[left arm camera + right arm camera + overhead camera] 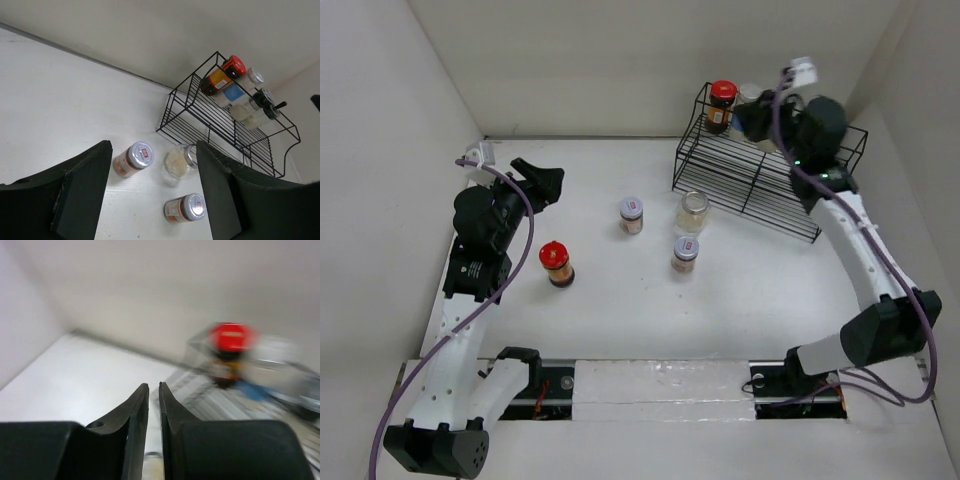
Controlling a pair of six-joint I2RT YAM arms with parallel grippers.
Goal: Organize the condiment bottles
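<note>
1. Four small glass jars wait on the white bench (620, 320): a red-lidded jar of dark sauce (557, 263), a silver-lidded jar of orange spice (631, 214), a second silver-lidded jar (685, 253) and a clear jar of pale spice (692, 212) nearest the black wire rack (740, 175), which already carries another red-lidded jar (721, 105).
2. Fetching the pale jar looks simplest: spread wide, grip the glass below the lid, keep it upright and lift it clear of the wire.
3. The right pincer (154, 387), beside the rack's upper tier, is clenched to a slit and grasps nothing.
4. The left pincer (152, 146) gapes wide above the bench, released and touching nothing.

Table (620, 320): 4 jars (631, 214). Rack (760, 190): red-lidded jar (721, 105).
</note>
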